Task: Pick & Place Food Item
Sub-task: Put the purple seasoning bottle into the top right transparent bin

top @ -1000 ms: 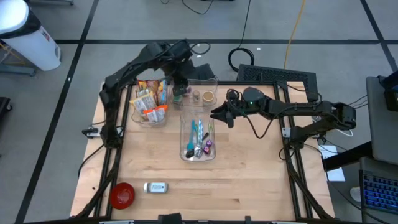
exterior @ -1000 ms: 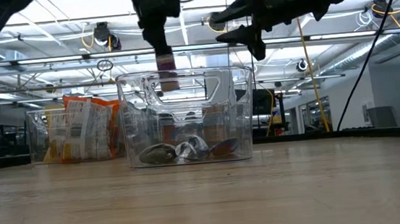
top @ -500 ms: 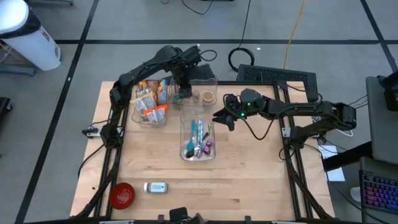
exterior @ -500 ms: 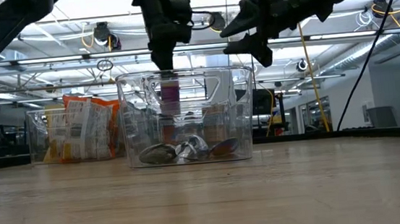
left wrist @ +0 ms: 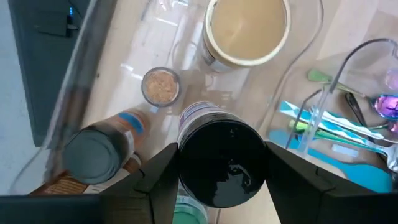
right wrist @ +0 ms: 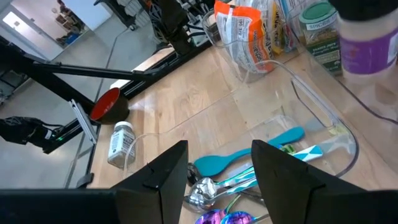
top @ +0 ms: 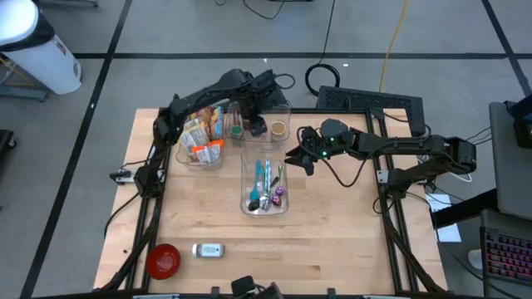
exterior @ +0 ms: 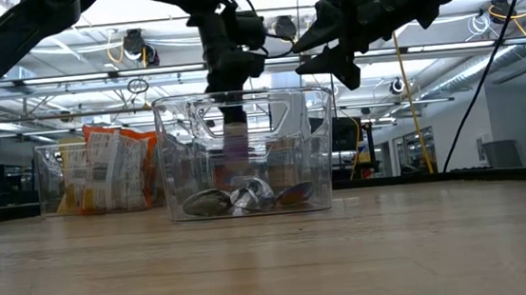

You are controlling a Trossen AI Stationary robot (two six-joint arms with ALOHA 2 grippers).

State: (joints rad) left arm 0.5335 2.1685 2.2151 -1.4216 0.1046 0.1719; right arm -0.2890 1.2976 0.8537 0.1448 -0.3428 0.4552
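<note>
Standing upright, long axis vertical, the black-capped spice jar (left wrist: 224, 165) is clamped in the left gripper (top: 256, 126) inside the clear far bin (top: 281, 108), beside a green-lidded jar (top: 237, 129). Its label is plainly visible. Beside that bin, the right gripper (top: 297, 159) hovers, fingers apart, empty.

A black-lidded jar with a purple label (left wrist: 224, 165) is held upright between the left gripper's (top: 255, 114) fingers, inside the clear bin (top: 283, 110) of jars.
</note>
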